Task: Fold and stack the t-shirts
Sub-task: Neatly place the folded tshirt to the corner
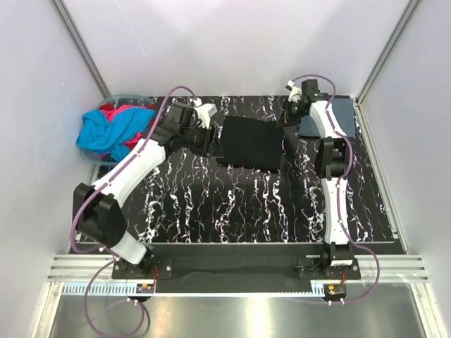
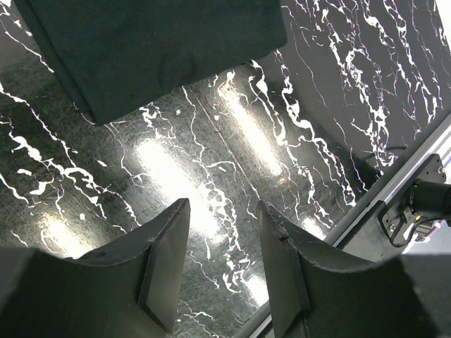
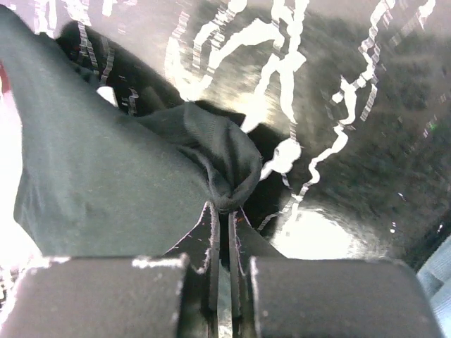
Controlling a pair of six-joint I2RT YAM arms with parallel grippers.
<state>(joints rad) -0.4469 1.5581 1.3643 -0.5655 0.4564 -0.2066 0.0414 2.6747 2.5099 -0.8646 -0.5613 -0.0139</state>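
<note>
A folded black t-shirt [image 1: 250,141] lies at the back middle of the marbled table. My right gripper [image 1: 287,116] is at its far right corner, shut on a bunched fold of the black cloth [image 3: 225,169] right at the fingertips [image 3: 223,205]. My left gripper [image 1: 211,141] hovers just off the shirt's left edge, open and empty [image 2: 222,204], with the black shirt [image 2: 155,49] ahead of it. A folded slate blue-grey t-shirt [image 1: 335,116] lies at the back right, partly under the right arm. Cyan [image 1: 109,134] and red [image 1: 116,109] t-shirts are heaped at the left.
A pale plastic tub [image 1: 137,96] at the back left holds the cyan and red heap. White walls close in the table on three sides. The table's near edge rail [image 2: 394,183] shows in the left wrist view.
</note>
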